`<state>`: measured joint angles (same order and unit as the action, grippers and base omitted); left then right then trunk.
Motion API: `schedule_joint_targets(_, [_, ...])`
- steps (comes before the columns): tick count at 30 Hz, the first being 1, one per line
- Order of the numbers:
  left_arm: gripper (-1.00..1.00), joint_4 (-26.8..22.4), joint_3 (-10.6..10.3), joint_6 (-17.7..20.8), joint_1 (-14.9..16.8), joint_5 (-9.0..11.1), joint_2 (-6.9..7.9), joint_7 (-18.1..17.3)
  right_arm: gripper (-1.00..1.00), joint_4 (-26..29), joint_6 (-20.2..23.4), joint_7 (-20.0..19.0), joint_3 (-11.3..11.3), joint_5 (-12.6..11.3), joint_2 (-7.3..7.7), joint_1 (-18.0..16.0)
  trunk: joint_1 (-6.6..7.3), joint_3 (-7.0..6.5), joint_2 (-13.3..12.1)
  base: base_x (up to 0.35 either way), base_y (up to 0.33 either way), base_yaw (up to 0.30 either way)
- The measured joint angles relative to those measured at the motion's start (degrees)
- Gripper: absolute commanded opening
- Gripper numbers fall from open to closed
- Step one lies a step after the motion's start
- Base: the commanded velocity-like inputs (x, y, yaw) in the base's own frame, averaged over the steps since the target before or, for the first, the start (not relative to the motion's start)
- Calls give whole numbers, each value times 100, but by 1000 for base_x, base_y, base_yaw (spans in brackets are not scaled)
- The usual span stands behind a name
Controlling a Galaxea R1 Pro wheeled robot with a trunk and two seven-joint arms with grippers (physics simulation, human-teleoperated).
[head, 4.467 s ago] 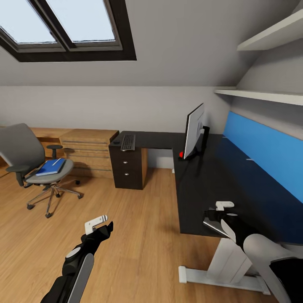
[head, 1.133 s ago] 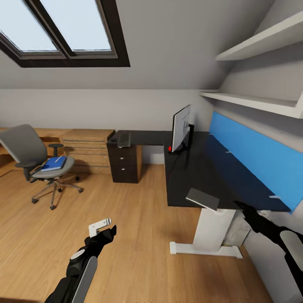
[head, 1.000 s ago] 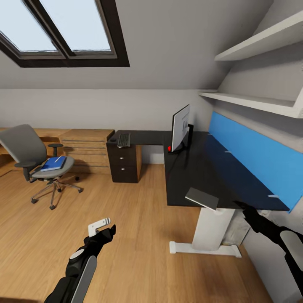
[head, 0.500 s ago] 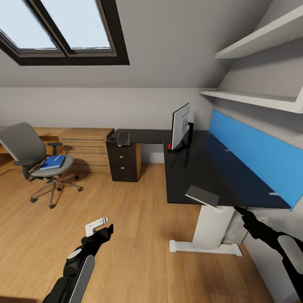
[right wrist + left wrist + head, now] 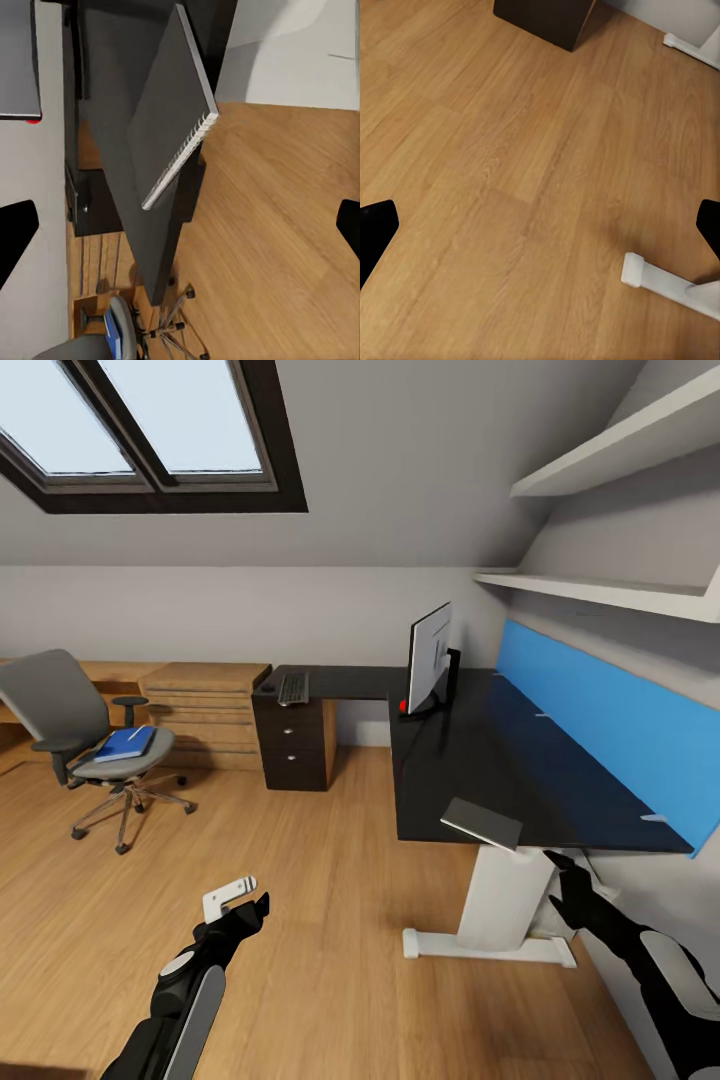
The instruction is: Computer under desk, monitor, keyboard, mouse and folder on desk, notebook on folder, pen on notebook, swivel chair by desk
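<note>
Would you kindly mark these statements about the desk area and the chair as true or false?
1. The folder lies on the swivel chair. True.
2. The notebook sits on the folder. False: it lies at the desk's near edge.
3. The keyboard is on the desk. True.
4. The monitor stands on the floor. False: it stands on the desk.
5. The left hand holds the notebook. False: it is open and empty.
</note>
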<state>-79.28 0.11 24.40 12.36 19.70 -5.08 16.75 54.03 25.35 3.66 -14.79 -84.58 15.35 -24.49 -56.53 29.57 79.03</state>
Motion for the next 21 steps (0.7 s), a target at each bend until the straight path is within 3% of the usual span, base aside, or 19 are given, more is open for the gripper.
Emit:
schedule_joint_targets(9, [100,21,-4,0,0,-4,0,6,100,-102,-130,-4,1,-76,-30,-5,-153,125,279,0,0,0])
schedule_joint_targets(14, [100,35,-10,1,0,-8,-7,14,100,-368,-682,7,39,-54,-46,-19,-263,215,480,0,0,0])
schedule_joint_targets(21, [100,87,-22,1,0,-8,-9,14,100,-490,-1361,31,320,329,-70,-32,-417,341,761,0,0,0])
